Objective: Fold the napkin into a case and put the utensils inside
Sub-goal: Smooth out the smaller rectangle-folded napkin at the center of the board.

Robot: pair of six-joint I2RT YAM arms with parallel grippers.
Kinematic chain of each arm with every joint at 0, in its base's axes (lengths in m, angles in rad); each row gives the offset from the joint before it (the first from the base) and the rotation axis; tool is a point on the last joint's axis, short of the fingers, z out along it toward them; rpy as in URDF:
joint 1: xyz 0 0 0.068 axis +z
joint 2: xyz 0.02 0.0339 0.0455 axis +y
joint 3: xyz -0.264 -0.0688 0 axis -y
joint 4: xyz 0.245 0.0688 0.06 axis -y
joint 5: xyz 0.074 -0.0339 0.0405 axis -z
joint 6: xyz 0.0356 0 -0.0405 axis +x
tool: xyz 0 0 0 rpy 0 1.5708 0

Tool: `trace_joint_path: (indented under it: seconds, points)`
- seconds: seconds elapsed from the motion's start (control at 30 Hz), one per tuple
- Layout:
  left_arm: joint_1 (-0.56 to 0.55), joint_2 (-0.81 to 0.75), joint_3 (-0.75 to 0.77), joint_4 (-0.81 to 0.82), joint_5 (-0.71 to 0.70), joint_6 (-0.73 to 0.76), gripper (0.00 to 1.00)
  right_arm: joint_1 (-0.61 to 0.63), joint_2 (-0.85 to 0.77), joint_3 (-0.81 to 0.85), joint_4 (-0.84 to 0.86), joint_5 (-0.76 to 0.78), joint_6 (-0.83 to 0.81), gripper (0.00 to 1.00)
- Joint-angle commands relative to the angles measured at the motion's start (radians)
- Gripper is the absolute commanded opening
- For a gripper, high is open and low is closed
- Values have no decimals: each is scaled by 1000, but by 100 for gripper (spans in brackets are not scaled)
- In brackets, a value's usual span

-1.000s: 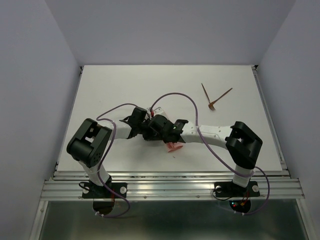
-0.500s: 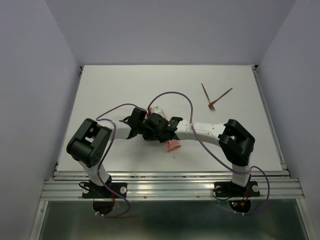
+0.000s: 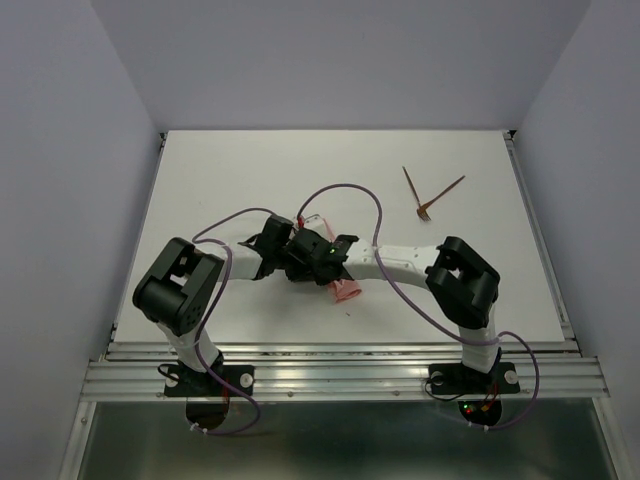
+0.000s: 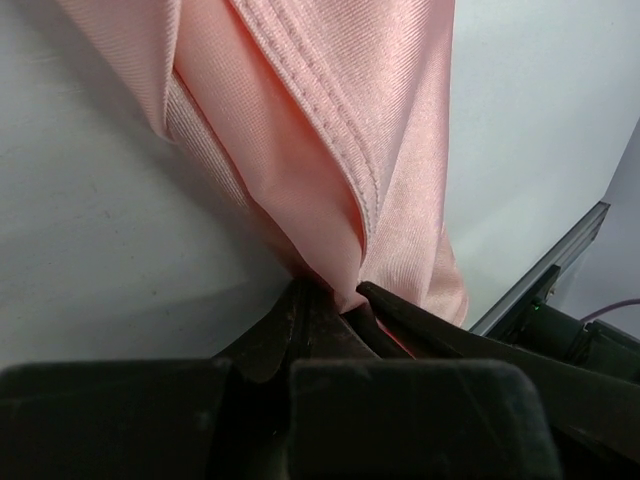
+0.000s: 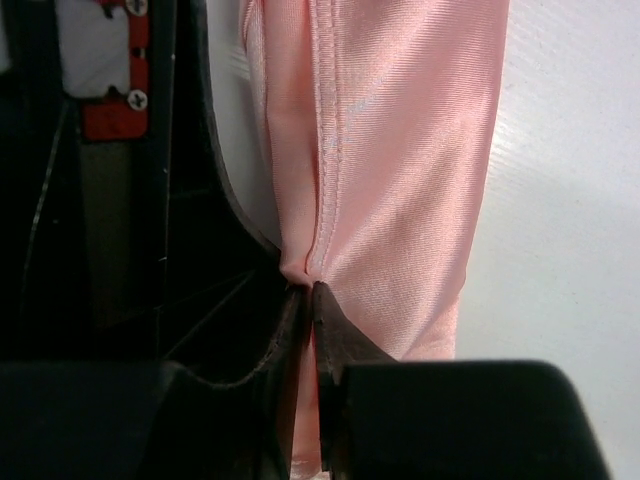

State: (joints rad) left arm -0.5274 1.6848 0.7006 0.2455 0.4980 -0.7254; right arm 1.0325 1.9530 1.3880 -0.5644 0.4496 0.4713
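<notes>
Creasing is happening mid-frame: left hand [image 4: 335, 296] and right hand [image 5: 308, 290] are each pinching the napkin [image 3: 345, 291], likely setting its fold.

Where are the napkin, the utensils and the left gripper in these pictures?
napkin [image 4: 330, 130], left wrist view, on the stitched hem of the top fold.
utensils [image 3: 445, 194], top external view, on the shaft of the forked stick.
left gripper [image 4: 333, 293], left wrist view, between its fingertips, where they pinch the cloth.
</notes>
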Motion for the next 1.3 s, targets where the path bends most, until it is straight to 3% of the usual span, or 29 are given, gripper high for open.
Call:
trace_joint_path:
  seconds: [0.0,0.27,0.53,0.6,0.7,0.73,0.83,1.1,1.2,1.27]
  points:
    - [-13,-43,-21,-41,-36,14,0,9,-43,-4,66,26,33,23]
    - [-13,-100,-19,-112,-72,34,2,9,-170,-76,112,14,52,45]
    - [-6,-166,-24,-175,-110,23,19,-9,-315,-194,146,29,118,47]
    - [-3,-180,-23,-175,-110,8,26,-29,-356,-245,158,29,151,43]
    - [-3,-195,-9,-175,-118,-35,39,-86,-400,-312,182,-8,190,29]
    - [-3,-198,-4,-173,-121,-35,40,-95,-407,-325,187,-18,196,29]
    - [-3,-197,14,-169,-124,-75,40,-95,-402,-348,213,-74,194,16]
    - [4,-192,27,-167,-133,-100,41,-95,-324,-348,291,-183,158,10]
    - [12,-203,20,-164,-133,-111,48,-95,-287,-362,340,-238,150,9]
    - [21,-204,14,-158,-131,-114,59,-95,-243,-356,360,-268,153,8]
